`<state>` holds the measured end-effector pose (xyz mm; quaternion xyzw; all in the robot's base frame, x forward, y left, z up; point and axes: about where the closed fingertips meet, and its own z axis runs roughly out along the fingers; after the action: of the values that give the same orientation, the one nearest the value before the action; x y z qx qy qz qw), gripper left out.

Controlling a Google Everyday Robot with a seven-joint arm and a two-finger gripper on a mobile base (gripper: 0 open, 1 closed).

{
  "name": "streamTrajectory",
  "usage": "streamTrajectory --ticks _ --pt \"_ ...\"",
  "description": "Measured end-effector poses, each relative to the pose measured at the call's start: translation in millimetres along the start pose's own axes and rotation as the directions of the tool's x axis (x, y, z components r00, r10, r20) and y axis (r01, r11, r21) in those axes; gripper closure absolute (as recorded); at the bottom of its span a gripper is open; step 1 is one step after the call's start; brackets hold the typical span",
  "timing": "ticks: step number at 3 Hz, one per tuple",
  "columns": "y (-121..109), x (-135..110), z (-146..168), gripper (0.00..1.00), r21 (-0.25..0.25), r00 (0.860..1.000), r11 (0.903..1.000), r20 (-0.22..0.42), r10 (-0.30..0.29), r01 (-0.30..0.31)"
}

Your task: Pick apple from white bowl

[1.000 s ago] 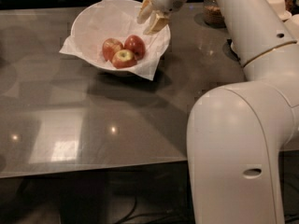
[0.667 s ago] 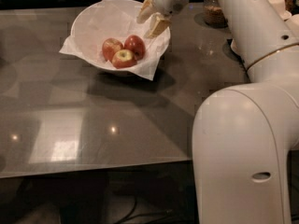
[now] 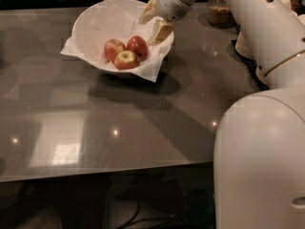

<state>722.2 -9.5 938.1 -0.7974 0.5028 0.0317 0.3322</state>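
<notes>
Two other apples are pressing against the apple inside the bowl, while the gripper is hovering over the bowl's rim beside it, spread open and holding nothing, so it is risking pinching paper or the wrong fruit.

Gripper sits in the upper middle of the view, tilted down-left, fingers spread apart. White arm reaches in from the right. Bulky lower link fills the bottom-right.
</notes>
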Motion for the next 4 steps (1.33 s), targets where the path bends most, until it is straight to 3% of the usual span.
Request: streamTrajectory --ticks 3,4 --pt "15 2 20 0.45 0.022 0.998 0.9987 -0.041 -0.044 0.045" --pt "13 10 26 0.37 0.022 0.997 0.9978 -0.04 -0.062 0.063"
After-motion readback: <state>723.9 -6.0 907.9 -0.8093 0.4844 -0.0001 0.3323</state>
